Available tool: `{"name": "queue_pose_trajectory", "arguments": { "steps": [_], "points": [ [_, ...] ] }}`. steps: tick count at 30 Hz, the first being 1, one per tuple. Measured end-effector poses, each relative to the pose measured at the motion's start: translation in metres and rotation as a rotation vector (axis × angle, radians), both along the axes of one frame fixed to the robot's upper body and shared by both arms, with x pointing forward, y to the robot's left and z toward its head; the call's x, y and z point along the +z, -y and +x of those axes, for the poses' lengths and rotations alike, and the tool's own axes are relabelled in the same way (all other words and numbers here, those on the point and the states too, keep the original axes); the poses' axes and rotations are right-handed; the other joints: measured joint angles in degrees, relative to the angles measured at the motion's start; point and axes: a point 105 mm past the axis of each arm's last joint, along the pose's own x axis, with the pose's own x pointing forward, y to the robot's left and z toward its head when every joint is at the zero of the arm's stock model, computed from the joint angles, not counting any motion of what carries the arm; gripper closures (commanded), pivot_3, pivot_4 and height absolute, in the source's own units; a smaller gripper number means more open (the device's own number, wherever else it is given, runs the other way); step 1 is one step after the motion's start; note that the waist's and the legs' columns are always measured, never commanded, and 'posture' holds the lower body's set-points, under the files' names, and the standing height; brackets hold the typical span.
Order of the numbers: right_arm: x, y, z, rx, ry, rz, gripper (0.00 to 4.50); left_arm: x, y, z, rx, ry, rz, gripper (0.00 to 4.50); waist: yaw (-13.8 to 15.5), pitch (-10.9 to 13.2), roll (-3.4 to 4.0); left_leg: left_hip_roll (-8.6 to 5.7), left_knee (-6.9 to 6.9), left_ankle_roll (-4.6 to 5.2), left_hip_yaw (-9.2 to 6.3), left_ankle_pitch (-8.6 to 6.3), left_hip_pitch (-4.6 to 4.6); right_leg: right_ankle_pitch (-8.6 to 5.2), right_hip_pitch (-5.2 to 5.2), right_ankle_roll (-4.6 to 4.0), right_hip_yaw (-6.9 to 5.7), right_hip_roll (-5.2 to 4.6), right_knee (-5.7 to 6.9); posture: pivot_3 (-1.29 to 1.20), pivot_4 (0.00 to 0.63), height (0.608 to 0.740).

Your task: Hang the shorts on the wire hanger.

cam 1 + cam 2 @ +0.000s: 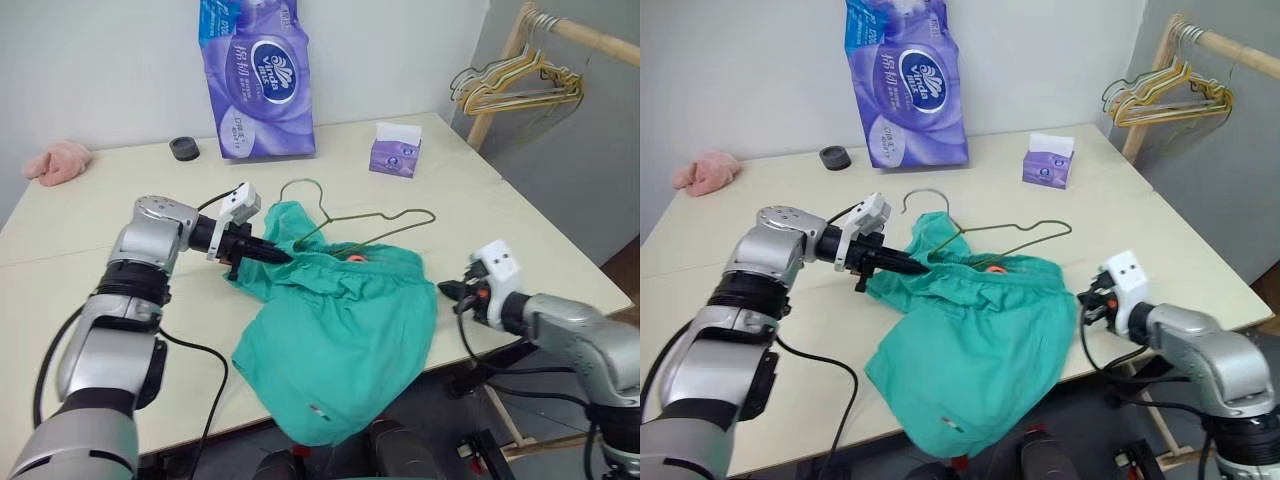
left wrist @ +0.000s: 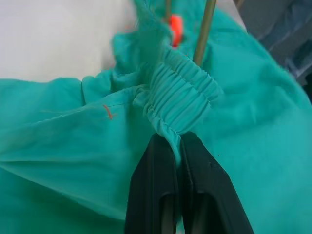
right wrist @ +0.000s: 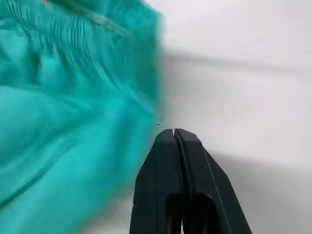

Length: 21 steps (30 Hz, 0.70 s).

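Draped over the near edge of the tabletop, lower half hanging off: the shorts, teal-green, crumpled, with a gathered elastic waistband. Pinching that waistband at its left end, fingers pressed together on the cloth: the left gripper. Just off the shorts' right side at the tabletop's near right edge, fingers pressed together on nothing: the right gripper. Threaded into the waistband, hook lying on bare tabletop just beyond: the wire hanger, thin and olive-grey. Farther back, open tabletop up to a purple tissue pack.
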Motion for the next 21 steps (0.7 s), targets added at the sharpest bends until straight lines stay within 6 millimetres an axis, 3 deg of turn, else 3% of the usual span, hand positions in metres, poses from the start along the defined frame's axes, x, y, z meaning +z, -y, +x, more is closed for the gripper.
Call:
{"name": "queue_pose_trajectory", "arguments": {
  "steps": [2,5,10,14,18,21],
  "points": [
    [0.010,0.009,0.000,-0.020,0.027,-0.013,4.47,-0.004,-0.004,-0.004,-0.014,-0.011,0.030,4.50,0.09,0.00,0.00,-0.01,0.01,0.00,-0.01,0.00,0.01,0.00,0.00,0.00,-0.03,0.02,0.05,-0.24,0.077,0.740],
    [0.019,0.006,-0.004,0.011,0.053,-0.011,4.47,-0.008,-0.001,-0.005,-0.045,-0.007,0.047,4.50,0.25,-0.01,0.01,-0.03,0.04,0.00,0.00,0.01,0.00,0.02,0.01,-0.03,-0.02,0.05,0.05,-0.25,0.077,0.740],
    [0.019,-0.023,-0.021,0.158,0.045,0.029,4.47,-0.005,0.005,0.006,-0.016,-0.005,-0.007,4.50,0.20,-0.01,0.00,-0.06,0.05,0.01,0.05,0.01,-0.03,0.02,0.01,-0.02,-0.04,0.09,-0.03,-0.26,0.078,0.740],
    [0.006,-0.035,-0.019,0.159,0.014,0.072,3.62,-0.005,0.010,0.011,-0.005,0.015,-0.023,4.50,0.00,0.00,0.01,-0.07,0.06,0.01,0.18,0.01,-0.01,0.02,0.00,-0.03,0.02,0.07,-0.02,-0.26,0.080,0.740],
    [0.002,-0.042,-0.016,0.177,-0.001,0.087,2.25,-0.007,0.007,0.013,0.017,0.015,-0.024,4.50,-0.30,0.00,0.00,-0.05,0.06,0.01,0.15,0.01,0.00,0.02,-0.01,-0.03,0.04,0.07,0.01,-0.26,0.081,0.740],
    [0.009,-0.049,0.001,0.183,0.014,0.104,1.23,-0.007,0.008,0.013,0.020,0.016,-0.032,4.50,-0.70,0.00,0.01,-0.06,0.07,0.01,0.18,0.01,0.01,0.04,-0.01,-0.04,0.02,0.07,0.00,-0.25,0.081,0.740]
  ]
}}
